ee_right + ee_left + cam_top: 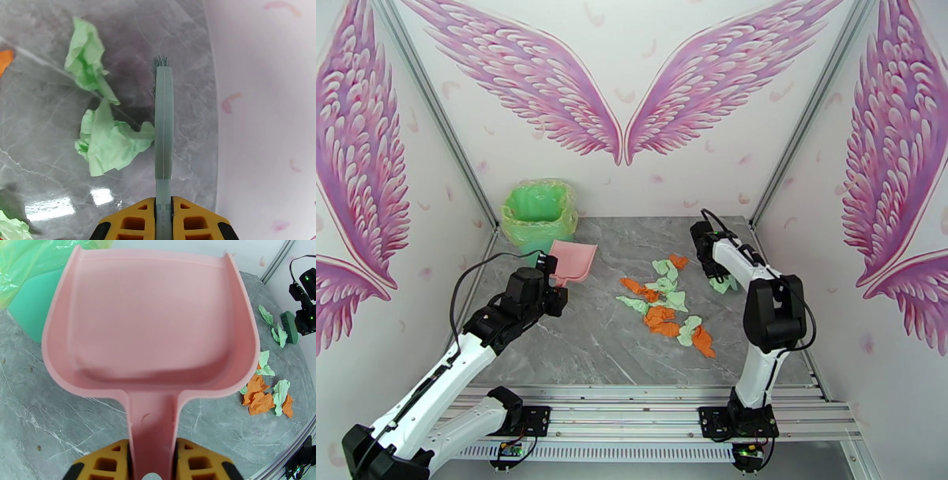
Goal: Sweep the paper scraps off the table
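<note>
Grey marble table (584, 347) between white walls (632, 47) painted with pink wings, green-lined bin (539, 213) in the far left corner. Scraps (663, 304) lie scattered mid-table, toward the right. Left gripper (152, 451) pinches the dustpan (150, 319) handle; right gripper (163, 215) is clamped tight on the brush (163, 126), green bits just beside it near the wall

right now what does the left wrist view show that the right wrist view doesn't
Left wrist, not right wrist: the pink dustpan held in the left gripper, with the green-lined bin beyond it. Right wrist, not left wrist: a close look at the right gripper shut on the handle of the teal brush. Both: paper scraps on the marble table, and that brush.
</note>
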`<state>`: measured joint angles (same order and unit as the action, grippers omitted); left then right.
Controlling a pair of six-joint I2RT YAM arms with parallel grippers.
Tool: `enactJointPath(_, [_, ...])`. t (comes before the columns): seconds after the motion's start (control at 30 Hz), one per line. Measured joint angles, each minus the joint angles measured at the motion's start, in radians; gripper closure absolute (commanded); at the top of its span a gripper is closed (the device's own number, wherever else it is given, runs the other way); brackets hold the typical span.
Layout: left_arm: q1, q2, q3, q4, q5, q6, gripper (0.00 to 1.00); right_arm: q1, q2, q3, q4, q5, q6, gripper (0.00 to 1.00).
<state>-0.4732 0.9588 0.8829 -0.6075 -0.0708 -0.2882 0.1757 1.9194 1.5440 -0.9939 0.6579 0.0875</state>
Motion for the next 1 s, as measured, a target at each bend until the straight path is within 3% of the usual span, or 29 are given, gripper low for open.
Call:
enactJointPath(0.37, [0.0,0.001,0.0,0.003,0.004,0.0,1.0,0.214,-0.006,-0.045,-0.013,0.003,-0.067,1.0])
enactJointPath(0.53, [0.0,0.002,0.0,0.007,0.004,0.0,1.0,0.283,-0.099,-0.083,-0.068,-0.038,-0.054,1.0])
enactJointPath(0.83, [0.0,0.011,0.0,0.012,0.007,0.0,1.0,0.285,-0.248,0.009,-0.322,0.07,0.156,1.0])
enactJointPath(1.0, [0.0,0.01,0.0,0.012,0.007,0.0,1.0,0.294,-0.303,-0.04,-0.451,0.06,0.275,1.0])
